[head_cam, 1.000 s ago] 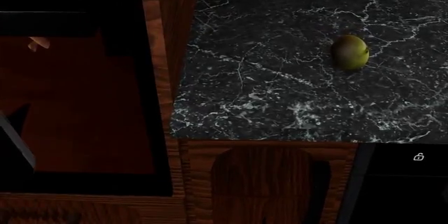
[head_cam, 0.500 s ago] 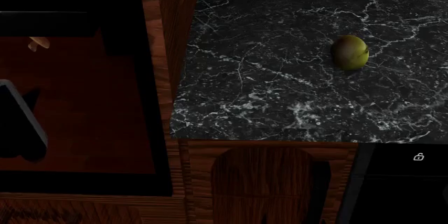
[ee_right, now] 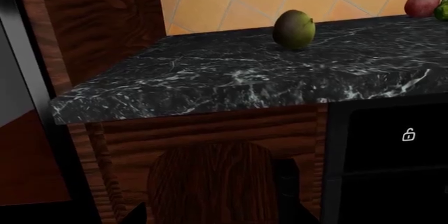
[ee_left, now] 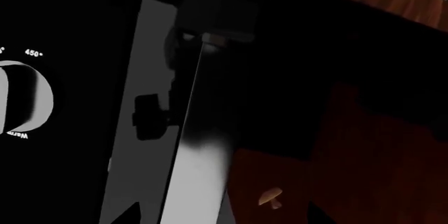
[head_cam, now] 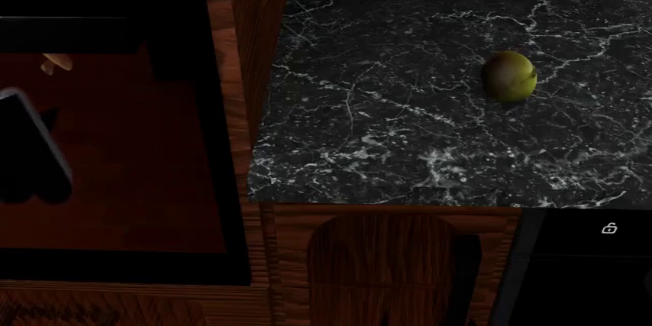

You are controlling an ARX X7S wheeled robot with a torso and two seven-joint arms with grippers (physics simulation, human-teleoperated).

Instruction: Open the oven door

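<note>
The oven door (head_cam: 133, 150) fills the left of the head view, a black frame around dark glass with reddish-brown reflections. In the left wrist view its glass (ee_left: 364, 145) lies beside a long grey bar handle (ee_left: 199, 156). My left gripper (ee_left: 224, 217) is open, its two dark fingertips (ee_left: 133, 213) standing on either side of the bar. In the head view it is a dark, grey-edged shape (head_cam: 26, 166) over the door's left part. My right gripper (ee_right: 220, 216) is open and holds nothing, facing the wooden cabinet door. Whether the oven door is ajar I cannot tell.
A black marble counter (head_cam: 408, 135) carries a green-yellow fruit (head_cam: 509, 75). Below it are a brown cabinet door (head_cam: 377, 265) and a black appliance front with a lock icon (head_cam: 609, 228). A white temperature knob (ee_left: 24, 103) sits beside the handle. A small mushroom (head_cam: 56, 62) shows in the glass.
In the head view my left gripper has moved up the door's left side, away from the lower edge. The door frame, the fruit and the right side look unchanged.
</note>
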